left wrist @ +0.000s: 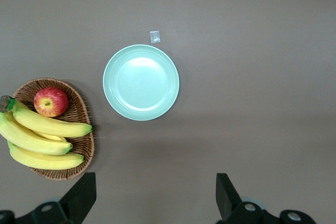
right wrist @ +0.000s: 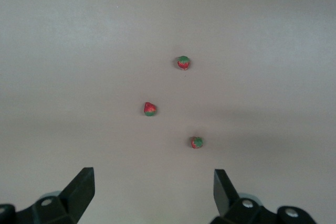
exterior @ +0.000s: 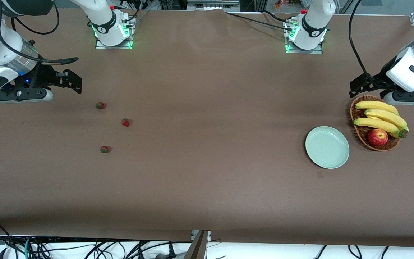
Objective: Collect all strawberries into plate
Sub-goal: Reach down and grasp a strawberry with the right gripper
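Three strawberries lie apart on the brown table toward the right arm's end: one (exterior: 100,105), one (exterior: 125,122), and one (exterior: 104,149) nearest the front camera. They show in the right wrist view too (right wrist: 183,62), (right wrist: 150,109), (right wrist: 196,142). The mint-green plate (exterior: 327,147) sits bare toward the left arm's end, also in the left wrist view (left wrist: 140,82). My right gripper (exterior: 73,82) (right wrist: 152,179) is open and empty, over bare table beside the strawberries. My left gripper (exterior: 358,87) (left wrist: 156,182) is open and empty, over the table at the basket's edge.
A wicker basket (exterior: 355,113) (left wrist: 81,111) with bananas (exterior: 381,117) and a red apple (exterior: 377,137) stands beside the plate. A small scrap of tape (exterior: 319,174) (left wrist: 155,36) lies near the plate. Both arm bases stand along the table's back edge.
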`<action>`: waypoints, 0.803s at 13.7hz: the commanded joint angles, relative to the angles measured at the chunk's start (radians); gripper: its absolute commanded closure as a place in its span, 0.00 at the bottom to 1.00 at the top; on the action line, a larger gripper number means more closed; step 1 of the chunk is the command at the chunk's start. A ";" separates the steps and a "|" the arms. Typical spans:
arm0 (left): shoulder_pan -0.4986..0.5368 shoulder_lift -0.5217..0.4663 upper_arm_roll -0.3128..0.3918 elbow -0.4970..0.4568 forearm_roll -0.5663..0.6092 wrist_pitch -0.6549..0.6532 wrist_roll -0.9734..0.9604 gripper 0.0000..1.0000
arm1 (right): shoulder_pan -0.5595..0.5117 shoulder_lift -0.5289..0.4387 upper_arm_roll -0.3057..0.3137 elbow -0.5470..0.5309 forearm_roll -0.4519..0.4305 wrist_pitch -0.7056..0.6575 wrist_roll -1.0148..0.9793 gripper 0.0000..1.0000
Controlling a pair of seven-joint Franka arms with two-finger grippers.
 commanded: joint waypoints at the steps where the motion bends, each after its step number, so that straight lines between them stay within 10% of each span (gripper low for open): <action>1: 0.008 -0.002 -0.001 -0.005 0.018 0.006 0.024 0.00 | 0.001 0.002 -0.001 0.007 -0.005 0.008 -0.003 0.00; 7: 0.007 -0.002 -0.002 -0.002 0.018 -0.004 0.023 0.00 | 0.001 0.089 0.001 -0.048 0.012 0.038 -0.005 0.00; 11: 0.007 -0.002 -0.007 0.003 0.018 -0.006 0.021 0.00 | 0.015 0.169 0.005 -0.290 0.033 0.383 0.005 0.00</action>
